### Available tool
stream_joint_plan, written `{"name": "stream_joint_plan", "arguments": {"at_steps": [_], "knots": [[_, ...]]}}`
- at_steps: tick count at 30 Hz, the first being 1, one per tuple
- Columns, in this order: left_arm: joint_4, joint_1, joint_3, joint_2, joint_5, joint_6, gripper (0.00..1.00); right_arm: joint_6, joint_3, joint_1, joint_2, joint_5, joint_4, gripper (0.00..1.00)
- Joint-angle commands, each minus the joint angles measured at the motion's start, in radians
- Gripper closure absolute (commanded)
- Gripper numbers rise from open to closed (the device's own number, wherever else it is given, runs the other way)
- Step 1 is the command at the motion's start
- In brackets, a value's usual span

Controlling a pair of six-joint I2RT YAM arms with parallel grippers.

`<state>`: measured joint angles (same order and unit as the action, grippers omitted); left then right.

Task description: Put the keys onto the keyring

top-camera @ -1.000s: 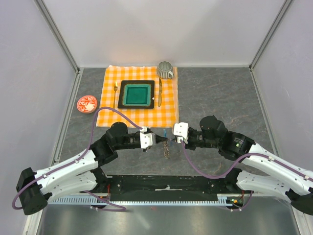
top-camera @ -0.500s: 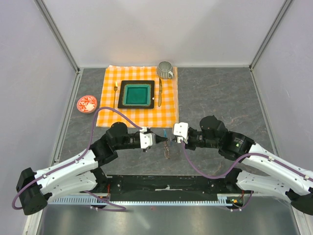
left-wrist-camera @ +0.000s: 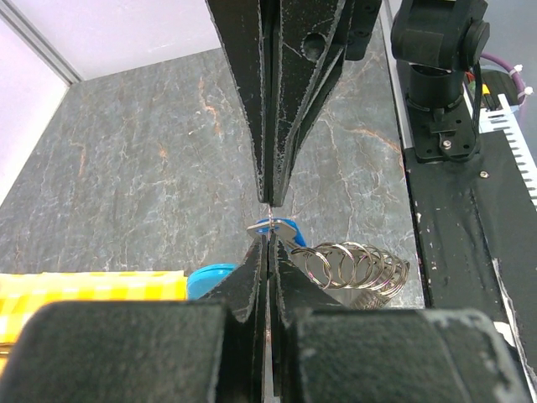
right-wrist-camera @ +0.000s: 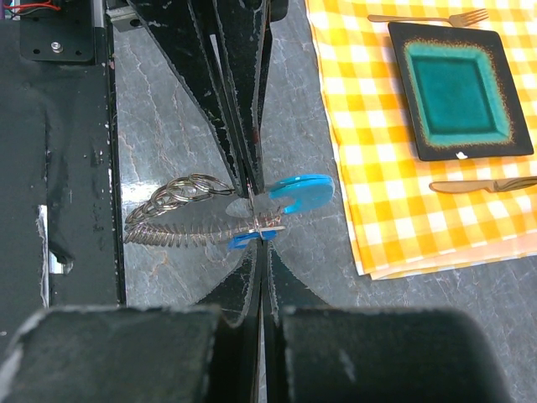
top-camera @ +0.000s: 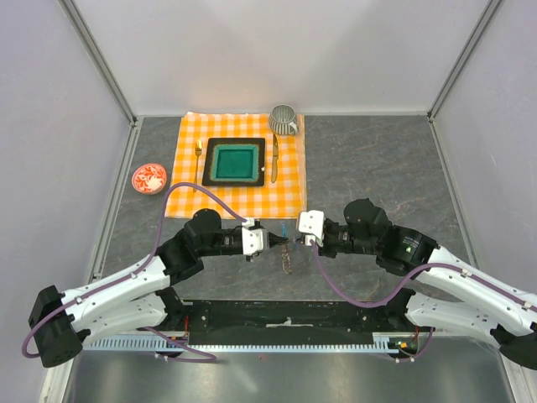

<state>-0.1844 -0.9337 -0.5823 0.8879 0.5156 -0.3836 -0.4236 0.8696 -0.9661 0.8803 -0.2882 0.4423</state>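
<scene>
Fingers on both arms are pinched fully closed and stand tip to tip. From the top camera, the left fingers and right fingers meet just off the near edge of the checked cloth, toward the arm bases, over bare tabletop. The keyring droops from that meeting point as a short silvery bunch on the side away from the cloth. A sliver of the blue-tagged key shows on the cloth side.

On the left wrist camera, the left fingers rise from the bottom and the right fingers come down from above, nearly touching. A bit of metal, thin and bright, sits between the tips; whether it is key or ring end I cannot tell. The keyring bunches its coils beside the tips, away from the cloth. The blue tag lies toward the cloth.

On the right wrist camera, the right fingers and left fingers again close on the same spot. The keyring trails to the side away from the cloth, and the blue-tagged key points toward it. Which fingers pinch the ring and which pinch the key is not clear. No red-headed key shows in any view.

The step in hand looks like threading the blue-tagged key onto the ring. The next move probably calls for one arm to hold the ring end steady. The other would slide the key's hole along it in a small, straight motion, with neither pinch loosened until the key is on.
</scene>
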Motion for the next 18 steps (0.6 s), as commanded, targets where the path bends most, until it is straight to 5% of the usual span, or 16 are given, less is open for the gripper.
{"name": "stream_joint_plan", "arguments": {"at_steps": [1,18], "knots": [[-0.05,-0.001,-0.037,0.003,0.031,-0.029,0.98,-0.001,-0.001,-0.002,-0.018,-0.035,-0.047,1.0],[-0.112,-0.002,-0.04,0.028,0.029,0.015,0.98,0.016,-0.004,-0.003,-0.01,-0.101,-0.079,1.0]]}}
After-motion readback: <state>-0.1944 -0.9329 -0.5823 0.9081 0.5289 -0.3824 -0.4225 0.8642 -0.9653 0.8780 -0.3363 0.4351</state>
